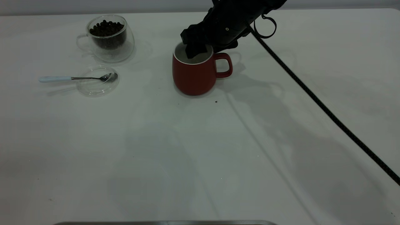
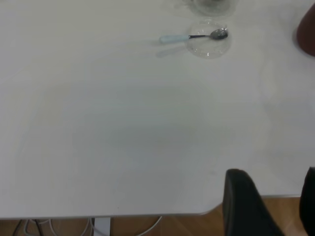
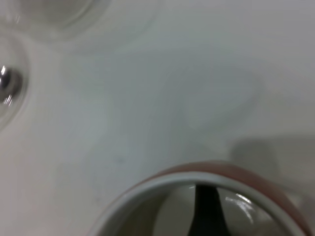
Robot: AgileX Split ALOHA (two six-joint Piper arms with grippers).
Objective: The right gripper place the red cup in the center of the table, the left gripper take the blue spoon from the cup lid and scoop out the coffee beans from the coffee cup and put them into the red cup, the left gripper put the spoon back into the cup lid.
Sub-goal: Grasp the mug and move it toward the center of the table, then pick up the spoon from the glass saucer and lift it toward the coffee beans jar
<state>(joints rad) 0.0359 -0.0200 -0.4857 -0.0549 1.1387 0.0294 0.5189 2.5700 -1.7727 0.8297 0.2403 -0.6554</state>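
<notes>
- My right gripper (image 1: 196, 50) reaches down from the far side of the table (image 1: 200, 150) onto the red cup (image 1: 195, 73), which I take as the landmark for everything else.
- One black finger (image 3: 206, 211) hangs inside the cup's white interior, against the far part of the rim; the rest of the gripper sits just outside that rim, so my right gripper pinches the cup wall between its fingers.
- The red cup stands upright on the table, near the middle of its width and toward the far side, its loop handle pointing toward the right arm's side.
- A black braided cable (image 1: 325, 109) runs from my right arm across the table, well to the handle side of the red cup.
- The coffee cup (image 1: 107, 37) stands well apart from the red cup on the left arm's side and a little farther back; the coffee beans (image 1: 106, 28) fill its inner bowl.
- The cup lid (image 1: 97, 80) lies flat on the table just in front of the coffee cup, also well apart from the red cup.
- The blue spoon (image 1: 75, 78) rests with its metal bowl in the lid and its pale handle pointing away from the red cup.
- My left gripper (image 2: 268, 206) hovers at the table's near edge, far from the spoon and the red cup (image 2: 307, 32), its fingers spread and holding nothing.
</notes>
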